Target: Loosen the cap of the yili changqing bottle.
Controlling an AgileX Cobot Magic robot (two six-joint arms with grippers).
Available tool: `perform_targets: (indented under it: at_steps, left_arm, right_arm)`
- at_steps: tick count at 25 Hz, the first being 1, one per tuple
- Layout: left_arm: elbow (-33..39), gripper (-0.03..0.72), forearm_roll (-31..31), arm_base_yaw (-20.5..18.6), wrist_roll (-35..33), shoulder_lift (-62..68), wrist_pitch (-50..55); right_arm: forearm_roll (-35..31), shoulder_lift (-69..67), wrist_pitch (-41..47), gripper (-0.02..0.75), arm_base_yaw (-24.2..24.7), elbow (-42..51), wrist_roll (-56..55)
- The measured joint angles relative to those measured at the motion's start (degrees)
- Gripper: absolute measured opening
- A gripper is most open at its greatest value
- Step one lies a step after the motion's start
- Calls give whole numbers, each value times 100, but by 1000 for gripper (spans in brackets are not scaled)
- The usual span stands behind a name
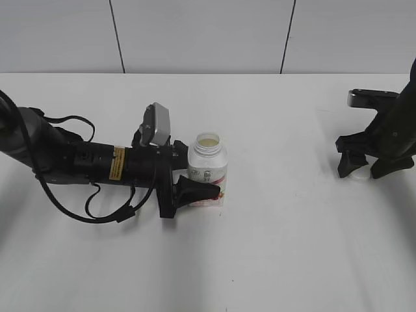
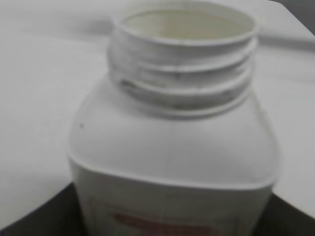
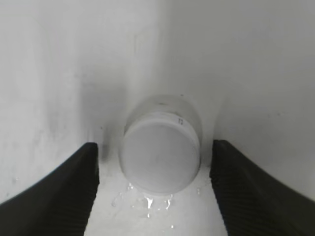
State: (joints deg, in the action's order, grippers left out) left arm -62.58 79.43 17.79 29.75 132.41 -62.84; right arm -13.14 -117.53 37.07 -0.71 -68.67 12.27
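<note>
The yili changqing bottle (image 1: 207,170) stands upright near the table's middle, white with a pink-red label, its threaded neck open and capless. It fills the left wrist view (image 2: 172,147). My left gripper (image 1: 198,185) is shut on the bottle's lower body from the left. The white cap (image 1: 359,174) lies on the table at the far right. In the right wrist view the cap (image 3: 160,150) rests between the two fingers of my right gripper (image 3: 155,172), which is open around it with a gap on each side. Small wet drops lie in front of the cap.
The white table (image 1: 279,247) runs to a grey panelled wall (image 1: 208,32) at the back. The left arm's cables (image 1: 97,208) loop over the table on the left.
</note>
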Motion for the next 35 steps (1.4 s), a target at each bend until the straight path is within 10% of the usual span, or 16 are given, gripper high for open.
perform_targets:
  at_steps: [7,35]
  left_arm:
    - [0,596,-119,0,73,0,-75]
    - [5,594,117,0,1209,-1377,2]
  right_arm:
    - [0,0,54,564,0,0,0]
    - [0,584,950,564,0,-297,0]
